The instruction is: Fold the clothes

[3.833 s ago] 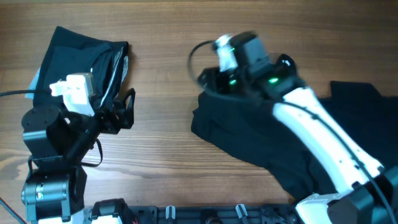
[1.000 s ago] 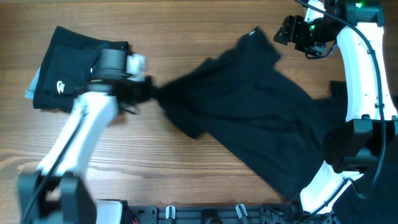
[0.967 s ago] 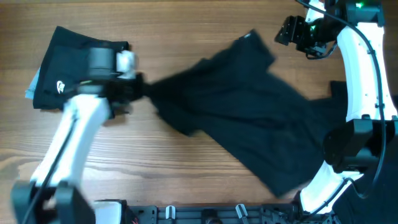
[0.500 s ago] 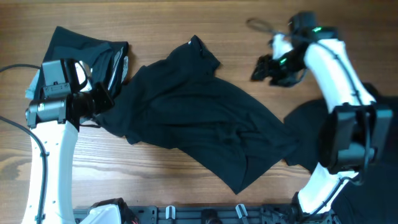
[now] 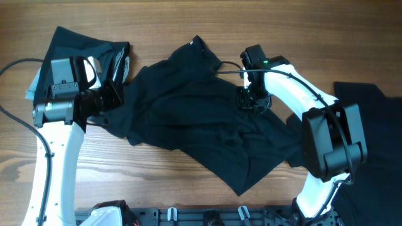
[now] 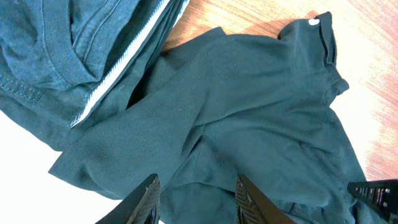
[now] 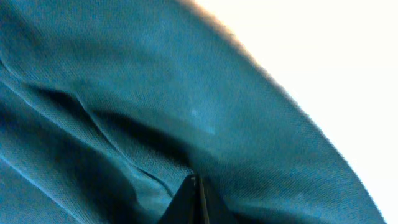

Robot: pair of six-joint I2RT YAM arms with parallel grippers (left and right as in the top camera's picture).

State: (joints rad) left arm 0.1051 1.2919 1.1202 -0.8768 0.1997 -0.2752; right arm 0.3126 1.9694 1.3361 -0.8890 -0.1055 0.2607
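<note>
Shirt [image 5: 188, 119] diagonal, collar [image 5: 200, 45] seemingly far-side

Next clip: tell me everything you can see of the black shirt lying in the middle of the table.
The black shirt is soft, matte knit fabric, unfolded and rumpled, spread diagonally on the wooden table. A collar-like corner with a small white spot points toward the far edge. Its left edge touches the folded garment, below the open left gripper. The right gripper is shut, down at its right part.
</note>
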